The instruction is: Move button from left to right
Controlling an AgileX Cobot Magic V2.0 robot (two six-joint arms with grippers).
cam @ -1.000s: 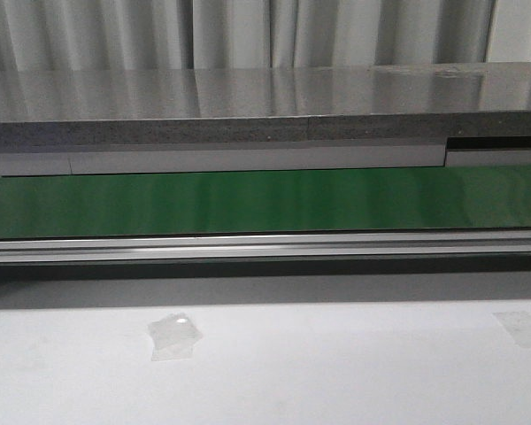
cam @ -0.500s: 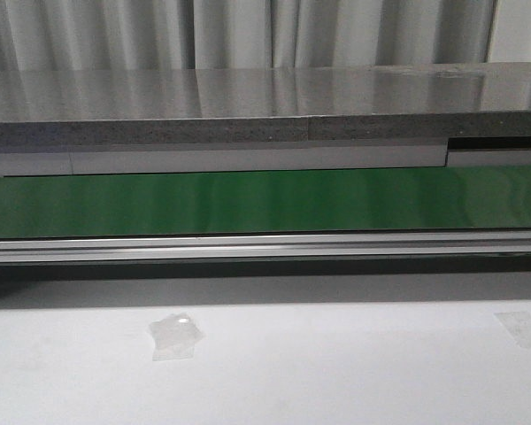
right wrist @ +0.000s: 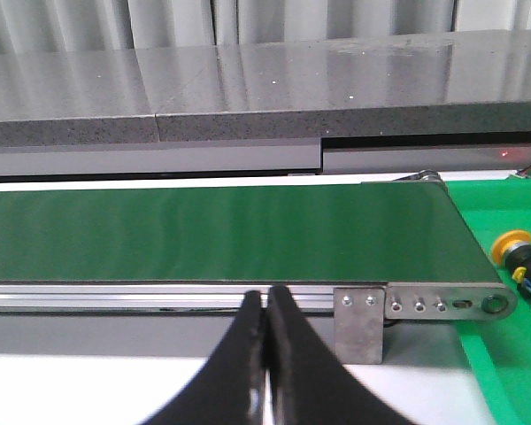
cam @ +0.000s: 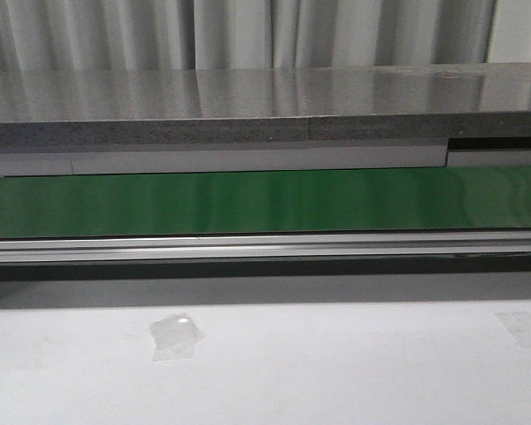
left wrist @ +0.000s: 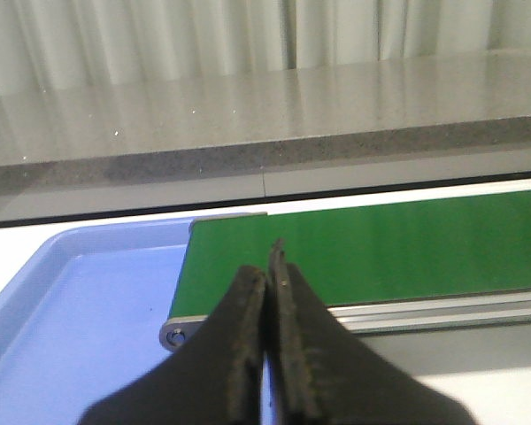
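Note:
The button (right wrist: 519, 251), with a round orange-yellow cap on a black body, lies in a green tray (right wrist: 500, 372) just past the belt's right end, seen only in the right wrist view. My right gripper (right wrist: 265, 296) is shut and empty in front of the belt's rail, to the left of the button. My left gripper (left wrist: 267, 266) is shut and empty near the belt's left end, beside a blue tray (left wrist: 80, 328). The green belt (cam: 265, 202) runs bare across the front view. Neither gripper shows in the front view.
A grey stone-like shelf (cam: 265, 115) runs behind the belt, with curtains beyond. An aluminium rail (cam: 265, 246) edges the belt's front. Two tape patches (cam: 175, 336) lie on the white table. A metal bracket (right wrist: 358, 323) hangs at the belt's right end.

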